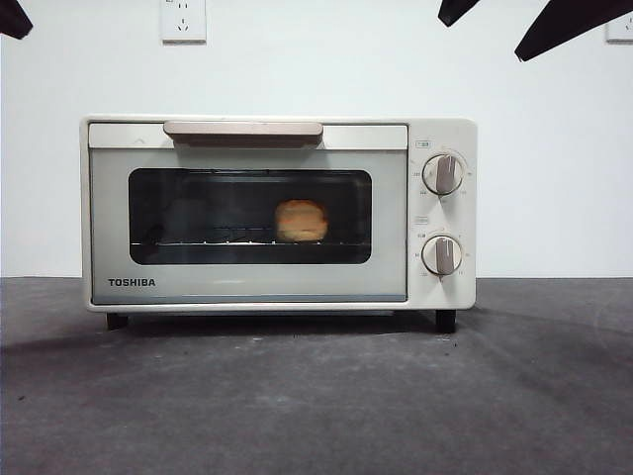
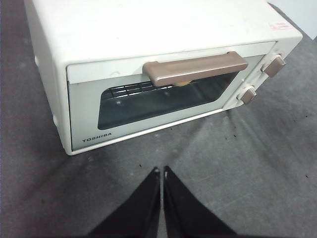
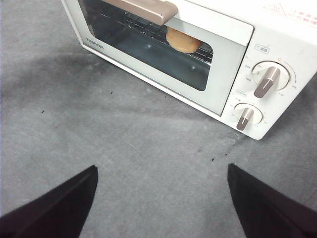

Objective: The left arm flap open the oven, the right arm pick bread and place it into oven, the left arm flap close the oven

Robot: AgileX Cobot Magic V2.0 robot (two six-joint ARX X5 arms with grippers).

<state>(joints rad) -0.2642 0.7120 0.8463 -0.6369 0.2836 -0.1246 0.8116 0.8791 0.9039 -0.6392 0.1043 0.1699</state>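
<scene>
Two grippers are seen pulled back from the work, neither holding anything. The left gripper (image 2: 161,171) is shown with its jaws pressed together, tips almost touching, above the grey table (image 2: 257,163) on the near side of the oven (image 2: 148,29). The right gripper (image 3: 161,171) is shown with its jaws spread wide and nothing between them, also above bare table near the oven's right front corner. In the front view only black tips are visible at the top corners.

Further out, the oven door (image 1: 247,233) is seen shut flush against the body, its beige handle (image 1: 243,130) level along the top edge. The bread (image 1: 301,220) is seen through the dark glass, resting on the wire rack, right of the window's middle. Two knobs (image 1: 442,174) are set on the right panel.

All three steps are judged done: bread inside, door closed. No further handling appears to be called for; only retreat of the arms could be left.
</scene>
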